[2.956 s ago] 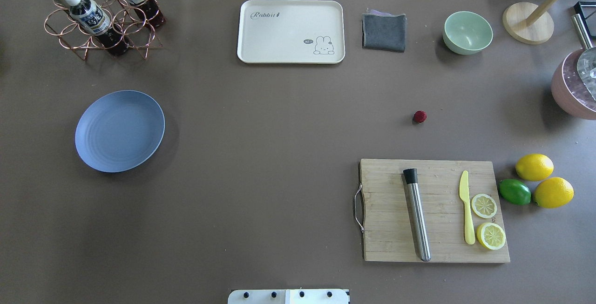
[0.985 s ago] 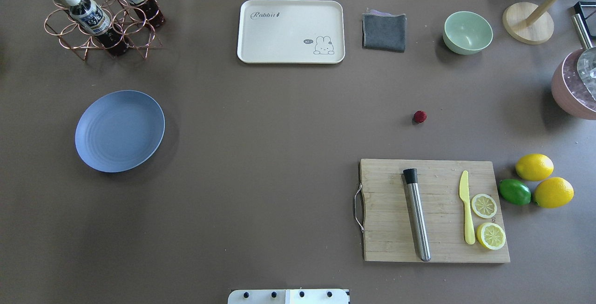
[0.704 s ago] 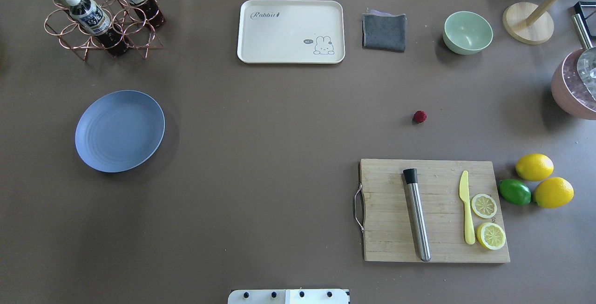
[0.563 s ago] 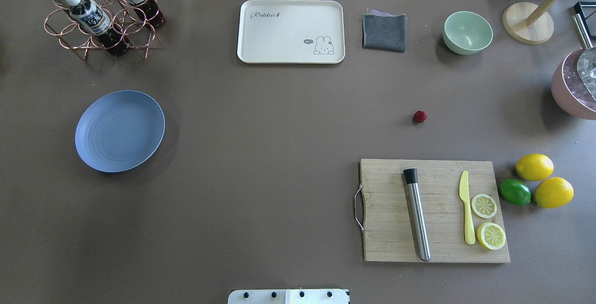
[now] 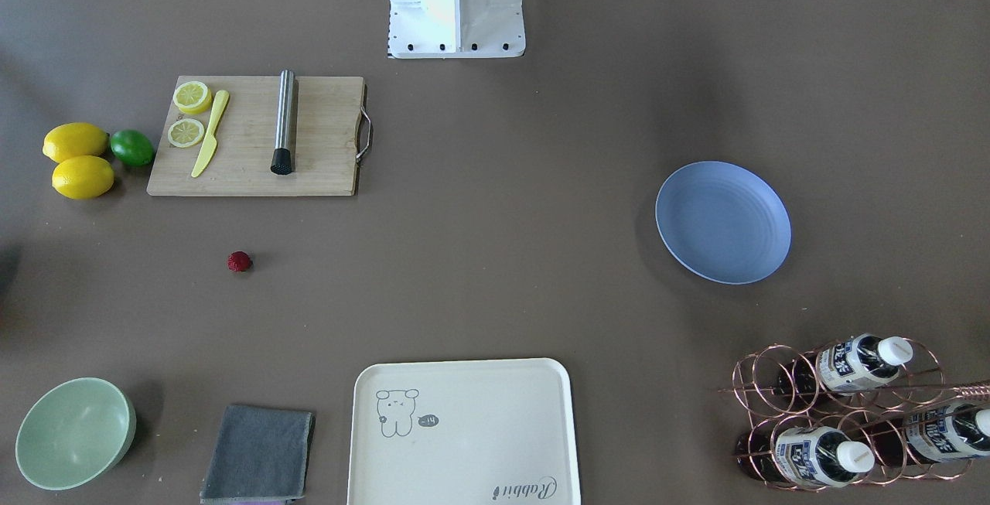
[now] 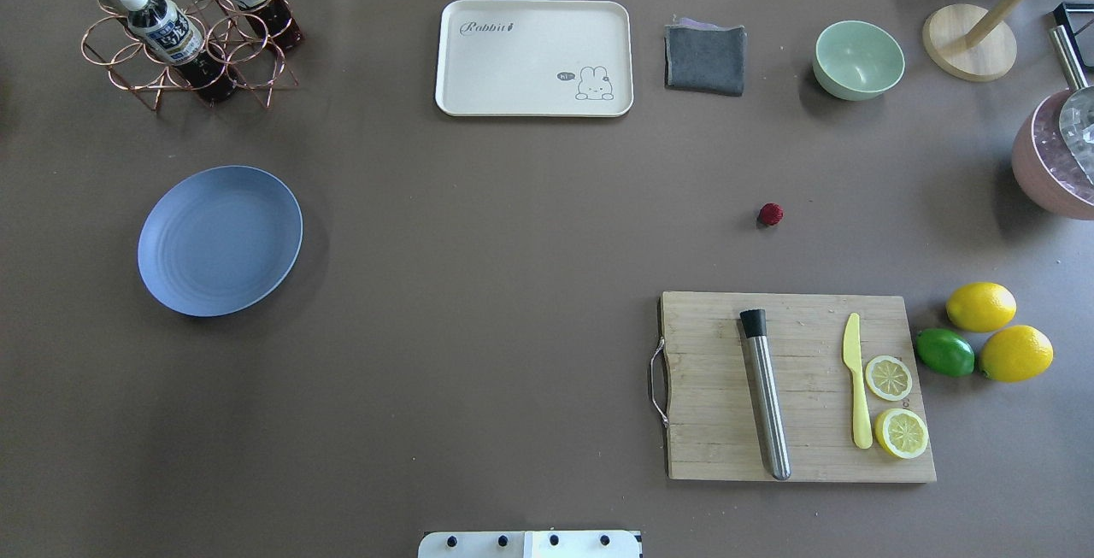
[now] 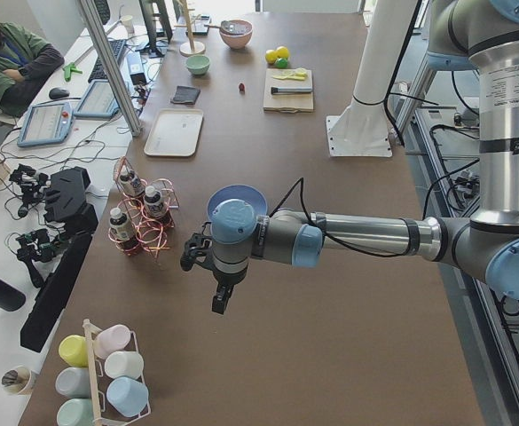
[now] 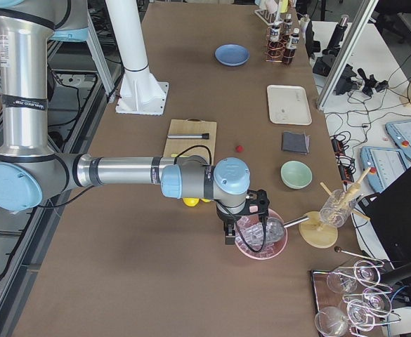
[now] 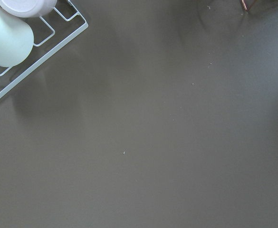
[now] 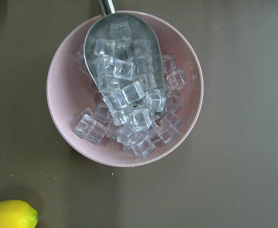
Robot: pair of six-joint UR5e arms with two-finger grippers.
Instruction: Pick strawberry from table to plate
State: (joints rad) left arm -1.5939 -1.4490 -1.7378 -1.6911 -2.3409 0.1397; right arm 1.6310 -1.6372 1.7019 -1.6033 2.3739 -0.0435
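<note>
Facing the robot: the tiny dark-red bumpy strawberry (image 5: 240,261) lies on the brown-grey surface (image 5: 495,257), well apart from the round light-blue plate (image 5: 723,223). Side views: left gripper (image 7: 219,302) and right gripper (image 8: 228,237) hang aloft; open or closed, I cannot tell. Best to descend centred over the strawberry.

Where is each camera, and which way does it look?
Front: across the table, facing the robot's base; no arms.
Overhead: behind the robot, looking down; no arms.
Left side: table's end; left arm near.
Right side: opposite end; right arm near.
Left wrist: down onto table.
Right wrist: down onto ice bowl.
Front and overhead share the strawberry.
</note>
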